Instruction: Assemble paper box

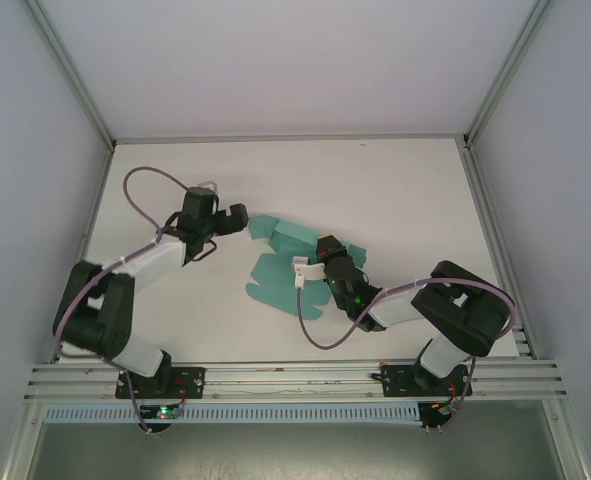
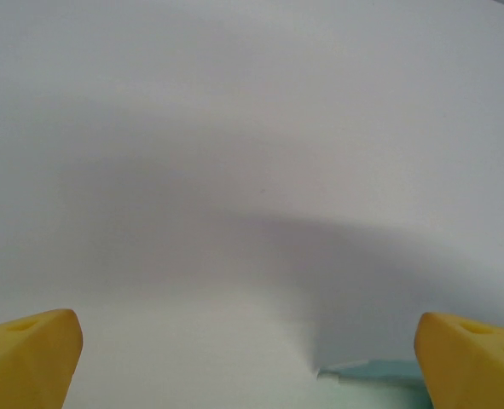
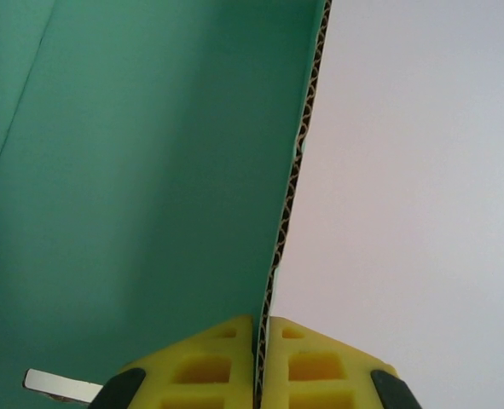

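White surface carries the teal paper box, unfolded, mid-table. Right gripper pinches a raised panel edge. Left gripper gapes empty beside it. Judged best: left takes a flap near its crease.

A matte white table takes up the middle of the top view. Pale grey walls rise at the left, right and top of the frame, joined by slanting metal posts. A ribbed aluminium rail crosses the lower frame, with a white slotted strip just below it.
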`<state>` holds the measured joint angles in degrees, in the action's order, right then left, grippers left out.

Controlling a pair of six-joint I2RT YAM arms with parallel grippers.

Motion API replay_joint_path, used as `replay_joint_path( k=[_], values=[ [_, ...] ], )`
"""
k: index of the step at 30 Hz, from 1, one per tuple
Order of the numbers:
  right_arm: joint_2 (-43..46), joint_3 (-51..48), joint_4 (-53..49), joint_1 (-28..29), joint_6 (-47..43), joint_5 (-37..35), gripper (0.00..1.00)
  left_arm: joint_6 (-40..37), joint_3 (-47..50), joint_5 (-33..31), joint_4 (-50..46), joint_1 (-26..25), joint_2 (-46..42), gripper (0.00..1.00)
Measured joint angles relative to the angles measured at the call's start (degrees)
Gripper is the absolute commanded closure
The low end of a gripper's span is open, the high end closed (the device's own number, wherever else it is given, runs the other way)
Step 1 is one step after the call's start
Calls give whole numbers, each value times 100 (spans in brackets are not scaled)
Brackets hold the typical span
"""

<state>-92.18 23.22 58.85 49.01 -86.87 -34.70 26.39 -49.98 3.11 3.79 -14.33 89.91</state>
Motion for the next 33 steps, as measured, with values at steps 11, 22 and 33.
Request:
replay_joint_path(
  k=[11, 22, 33],
  values=[
    [-66, 26, -81, -13, 79, -66, 100, -511, -599, 2179, 940, 197, 1325, 28],
    [-44, 216, -573, -15, 511, -72, 100, -918, 868, 3648, 2535, -195, 1067, 41],
    [-44, 407, -964, -52, 892, -109, 100, -1515, 1019, 3547, 2546, -431, 1097, 34]
  ],
)
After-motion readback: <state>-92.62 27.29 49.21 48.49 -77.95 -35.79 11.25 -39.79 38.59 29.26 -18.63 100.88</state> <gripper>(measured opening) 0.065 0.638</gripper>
